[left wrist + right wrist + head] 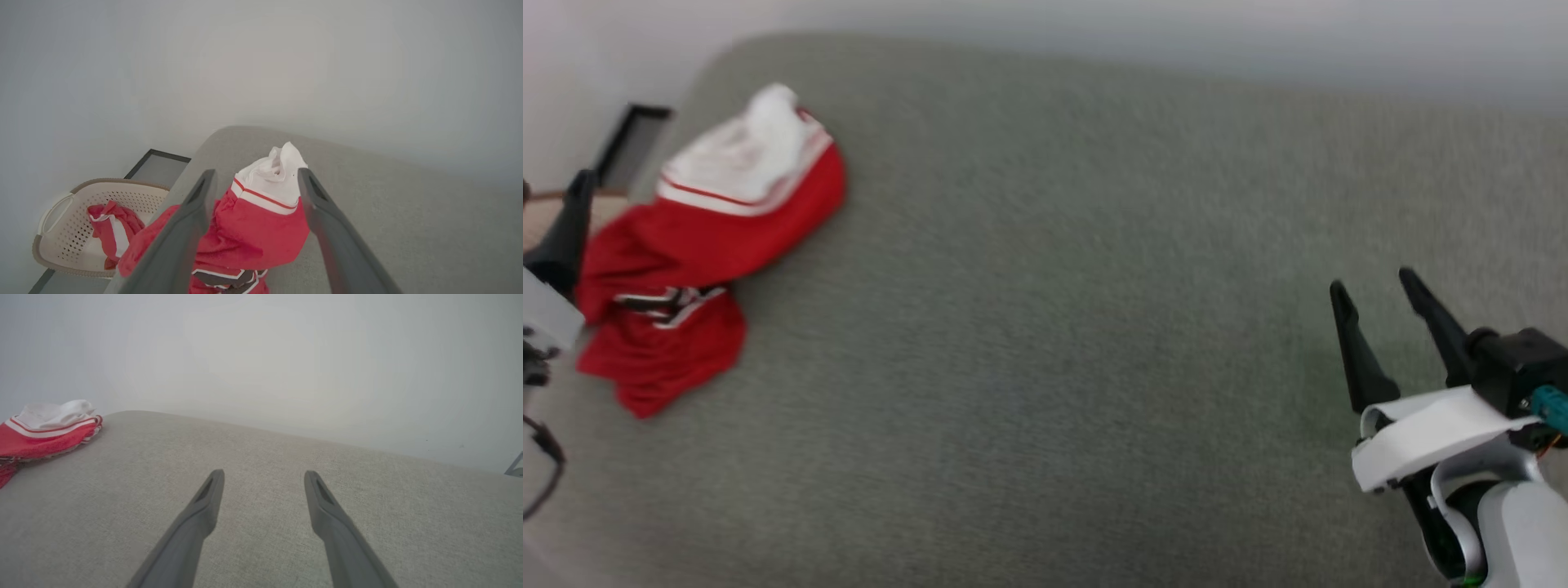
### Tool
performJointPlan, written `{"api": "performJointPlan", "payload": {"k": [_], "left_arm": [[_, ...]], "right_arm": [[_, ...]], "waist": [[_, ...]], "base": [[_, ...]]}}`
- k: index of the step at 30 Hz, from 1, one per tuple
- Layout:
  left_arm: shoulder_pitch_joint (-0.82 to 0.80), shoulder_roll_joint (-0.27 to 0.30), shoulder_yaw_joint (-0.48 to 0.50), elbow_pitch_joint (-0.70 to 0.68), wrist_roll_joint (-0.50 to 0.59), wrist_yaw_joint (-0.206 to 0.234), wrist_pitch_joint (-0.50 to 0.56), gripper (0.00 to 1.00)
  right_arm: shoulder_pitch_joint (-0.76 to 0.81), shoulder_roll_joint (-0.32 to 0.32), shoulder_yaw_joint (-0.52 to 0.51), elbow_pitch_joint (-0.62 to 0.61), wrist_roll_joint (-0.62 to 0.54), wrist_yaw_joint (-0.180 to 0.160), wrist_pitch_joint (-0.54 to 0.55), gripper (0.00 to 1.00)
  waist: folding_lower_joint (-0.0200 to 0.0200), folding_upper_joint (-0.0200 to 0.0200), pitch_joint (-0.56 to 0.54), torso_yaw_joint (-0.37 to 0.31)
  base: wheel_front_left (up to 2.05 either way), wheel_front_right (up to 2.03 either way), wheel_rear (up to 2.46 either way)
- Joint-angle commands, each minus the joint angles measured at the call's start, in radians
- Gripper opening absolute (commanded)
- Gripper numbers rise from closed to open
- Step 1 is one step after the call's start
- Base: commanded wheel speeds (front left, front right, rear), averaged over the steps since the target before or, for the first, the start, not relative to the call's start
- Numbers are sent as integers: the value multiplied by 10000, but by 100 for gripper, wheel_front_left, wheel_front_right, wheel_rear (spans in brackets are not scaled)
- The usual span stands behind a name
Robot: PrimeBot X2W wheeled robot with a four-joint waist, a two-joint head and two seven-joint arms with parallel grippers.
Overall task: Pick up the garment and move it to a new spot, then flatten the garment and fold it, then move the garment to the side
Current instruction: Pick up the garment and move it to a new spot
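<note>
— Where is the garment (pixel 703 245) lying?
— It is lying crumpled at the far left corner of the grey desk (pixel 1094 327). Its white sleeve with red-striped trim is bunching up at the far end, and the red body is spreading toward the near side with black-and-white lettering showing in a fold.
— What is the left pincer (pixel 256 172) doing?
— It is hanging over the heap with its fingers spread wide; in the left wrist view the sleeve and red cloth are showing between them. I cannot tell whether either finger is touching the cloth.
— And the right pincer (pixel 1372 282)?
— It is sitting at the near right, well apart from the garment, fingers spread and gripping nothing. Bare desk is lying under it.
— Is anything lying beside the desk?
— A beige perforated basket (pixel 53 245) is standing on the floor past the left corner. A small red cloth (pixel 112 232) with a white stripe is lying inside it. A pale wall (pixel 261 61) is rising behind the desk.
</note>
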Motion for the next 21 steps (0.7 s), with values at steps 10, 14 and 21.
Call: {"api": "performJointPlan", "payload": {"k": [10,14,21], "left_arm": [[-2170,707,-1496,2802,-885,-31,1937,100],[-2717,669,-2021,3764,-1116,-30,2507,100],[-3193,385,-2848,4929,-1424,-31,2911,100]], "right_arm": [[-517,124,-51,-722,-350,-10,188,100],[-679,121,-77,-962,-360,-10,311,100],[-810,259,-87,-1213,-416,-10,451,100]], "waist": [[0,-1,2676,-1351],[0,-1,2950,-1424],[0,-1,3091,-1462]], "base": [[0,0,0],[0,0,0],[0,0,0]]}}
